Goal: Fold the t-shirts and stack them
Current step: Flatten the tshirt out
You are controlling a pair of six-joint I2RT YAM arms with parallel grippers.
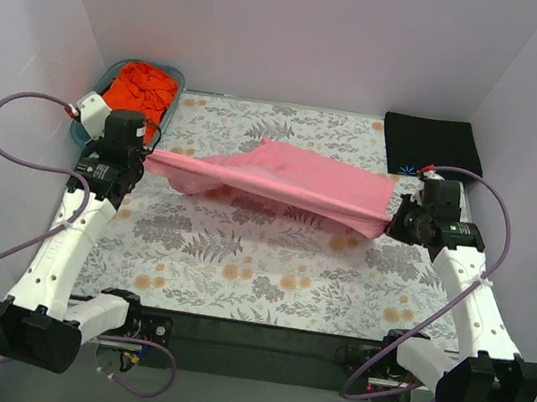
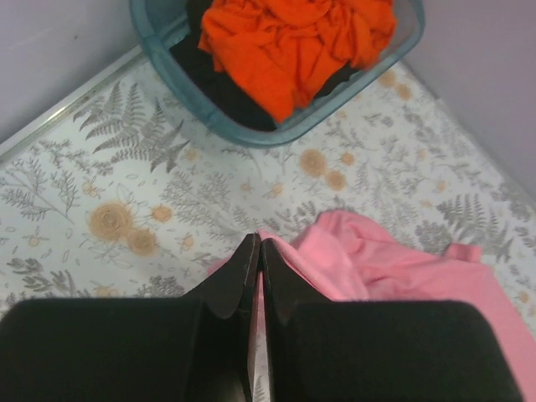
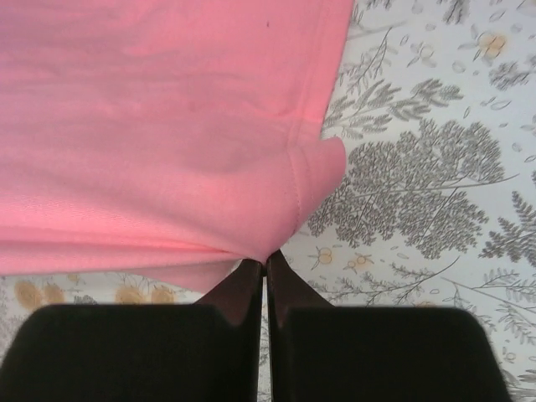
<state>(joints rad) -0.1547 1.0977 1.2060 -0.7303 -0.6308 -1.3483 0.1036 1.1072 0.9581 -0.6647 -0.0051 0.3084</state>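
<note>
While clamped fully shut on opposite ends of pink t-shirt [image 1: 292, 179], holding it stretched over floral table [image 1: 238, 267] with left gripper [image 2: 256, 244] and right gripper [image 3: 266, 261]

Pink tee [image 1: 302, 181], black tee [image 1: 429, 144], orange-red tee [image 1: 141, 91], teal basket [image 2: 260, 136], floral tabletop [image 1: 240, 257].
</note>
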